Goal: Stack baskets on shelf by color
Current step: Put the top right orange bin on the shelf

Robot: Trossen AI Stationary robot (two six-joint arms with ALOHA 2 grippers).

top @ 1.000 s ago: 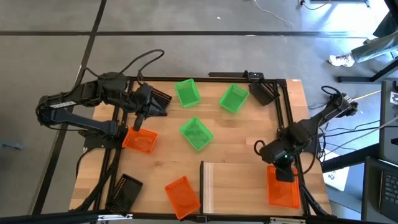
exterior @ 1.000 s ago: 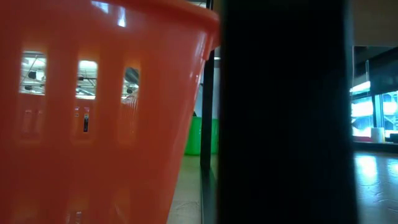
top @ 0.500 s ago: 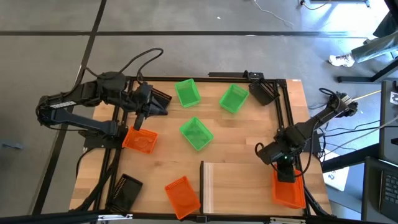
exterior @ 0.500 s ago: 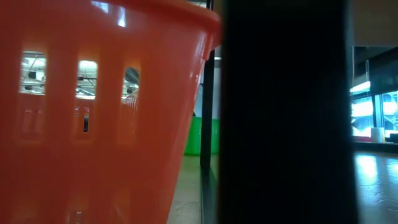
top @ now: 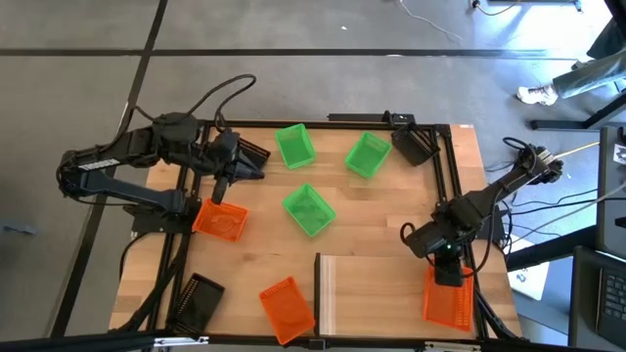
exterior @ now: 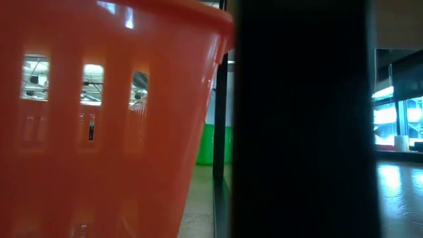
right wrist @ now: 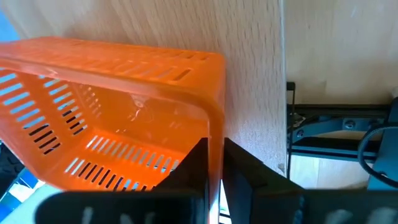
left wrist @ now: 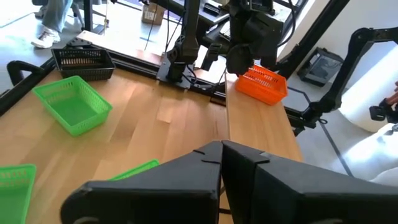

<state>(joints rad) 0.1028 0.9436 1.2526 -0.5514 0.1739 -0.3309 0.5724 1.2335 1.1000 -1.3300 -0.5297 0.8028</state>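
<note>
Two narrow jaws of the right gripper (top: 448, 275) pinch an orange basket's (top: 447, 300) wall at the shelf's (top: 372, 293) right edge; left gripper (top: 217, 188) closed, empty.

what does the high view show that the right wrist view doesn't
Only the high view shows the left gripper above an orange basket near the table's left edge, three green baskets, a third orange one and the pale shelf. Only the right wrist view shows, close up, the right arm's jaws pinching the rim of the orange basket they hold. Both show that basket, held by the right gripper at the table's right edge.
</note>
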